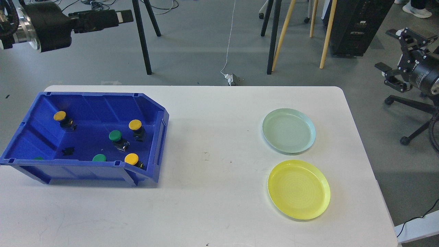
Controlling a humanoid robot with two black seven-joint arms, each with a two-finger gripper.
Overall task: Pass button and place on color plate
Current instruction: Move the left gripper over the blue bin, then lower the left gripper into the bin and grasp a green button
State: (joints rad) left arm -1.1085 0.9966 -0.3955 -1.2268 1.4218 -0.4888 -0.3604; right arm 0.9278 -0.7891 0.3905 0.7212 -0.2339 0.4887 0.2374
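Note:
A blue bin [162, 127] on the left of the white table holds three yellow buttons [135, 125] and three green buttons [115, 136], each on a small black base. A pale green plate [288, 130] and a yellow plate [298, 189] lie empty on the right. My left gripper [120, 16] is high at the top left, beyond the table's far edge, pointing right; its fingers overlap side-on. My right gripper [394, 58] hangs off the table's right side, open and empty.
A white table [212, 192] carries everything. Behind it on the grey floor stand black and wooden stand legs [274, 37], a white cable and a black cabinet [356, 27]. A chair base is at the right edge [411, 133].

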